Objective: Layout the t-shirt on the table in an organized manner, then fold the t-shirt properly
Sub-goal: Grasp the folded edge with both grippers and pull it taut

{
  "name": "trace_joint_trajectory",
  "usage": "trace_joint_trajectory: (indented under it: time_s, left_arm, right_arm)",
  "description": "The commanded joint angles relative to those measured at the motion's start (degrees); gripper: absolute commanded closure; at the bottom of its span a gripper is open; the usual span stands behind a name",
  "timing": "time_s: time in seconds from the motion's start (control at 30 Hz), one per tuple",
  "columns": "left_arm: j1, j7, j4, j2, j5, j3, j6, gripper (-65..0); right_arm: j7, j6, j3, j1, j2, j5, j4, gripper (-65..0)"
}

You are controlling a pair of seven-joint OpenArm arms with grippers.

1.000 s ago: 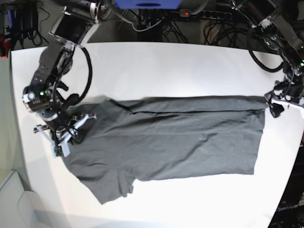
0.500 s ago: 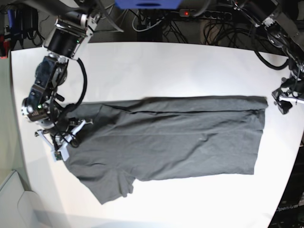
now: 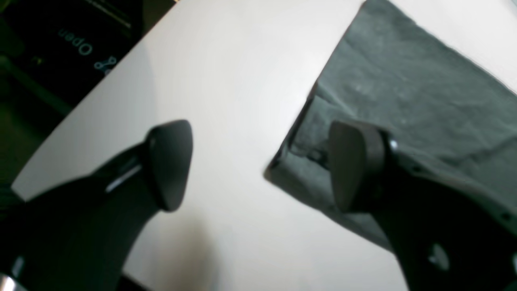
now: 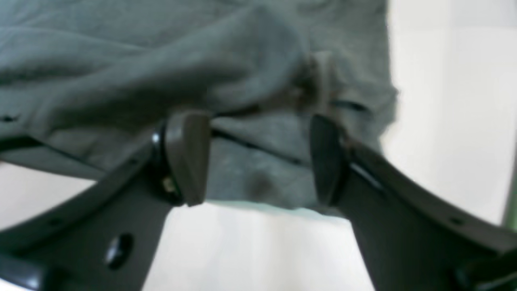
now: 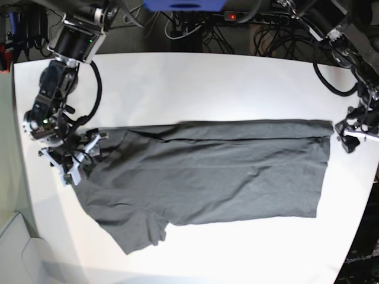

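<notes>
On the white surface [image 5: 195, 77] the t-shirt [image 5: 207, 177] is lying stretched sideways across the base view, its far long edge already doubled over toward the middle, one sleeve sticking out at the near side by the collar end. Your right end effector [image 4: 258, 157] is hanging over the bunched collar end with its jaws spread and nothing between them but loose cloth below, so it is gripping nothing. Your left end effector [image 3: 258, 161] is likewise standing open, one finger over bare surface and the other over the hem corner, just off the cloth's edge. You are judging the next fold now, and it looks like the near long edge and its sleeve are needing to come in to match the far side. Before pinching, you are wanting both ends taken at the same depth from the edge, so the crease is running straight. Be lowering each end effector until both layers are sitting well between the fingers, since a shallow bite on soft cloth is likely to be slipping. Be lifting only slightly and moving both arms together, otherwise the collar end is risking more bunching.
</notes>
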Motion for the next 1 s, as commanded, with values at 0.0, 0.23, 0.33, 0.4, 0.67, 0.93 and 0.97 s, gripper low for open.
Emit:
trace_joint_trajectory:
  time_s: [0.0,0.23,0.33,0.4,0.67,0.93,0.97]
  left_arm:
    - [-1.1,-1.3,0.9,-1.4,-0.9,1.0,-0.2,-50.9]
    - [-2.7,3.2,-2.0,-3.4,-0.9,5.9,-0.2,-61.3]
    - [-3.8,3.9,-5.5,-4.1,-0.9,6.1,-0.3,-65.0]
    - [-3.8,2.4,-7.5,-3.9,-1.0,6.1,-0.3,-65.0]
    - [-4.6,-3.2,-8.5,-3.4,-0.8,11.4,-0.1,-65.0]
    - [-9.9,-6.4,-20.2,-3.5,-0.3,15.4,0.3,-60.1]
    - [-10.3,-6.5,-21.1,-3.5,-0.3,15.4,0.3,-54.2]
  right_arm:
    - [1.2,0.0,-0.1,1.2,0.5,0.7,1.4,-40.6]
    - [-4.3,0.0,0.1,2.3,2.2,0.7,5.4,-40.6]
    - [-4.9,0.0,-0.2,2.4,1.9,0.8,6.7,-40.6]
    - [-4.6,0.0,-0.3,2.6,1.1,0.8,6.6,-40.6]
    - [-1.0,0.0,-0.1,7.3,1.1,0.7,-5.9,-31.4]
    - [1.9,0.0,-0.3,8.4,2.1,0.7,-11.5,-18.4]
    - [1.9,0.0,-0.3,8.4,2.1,0.7,-11.5,-16.6]
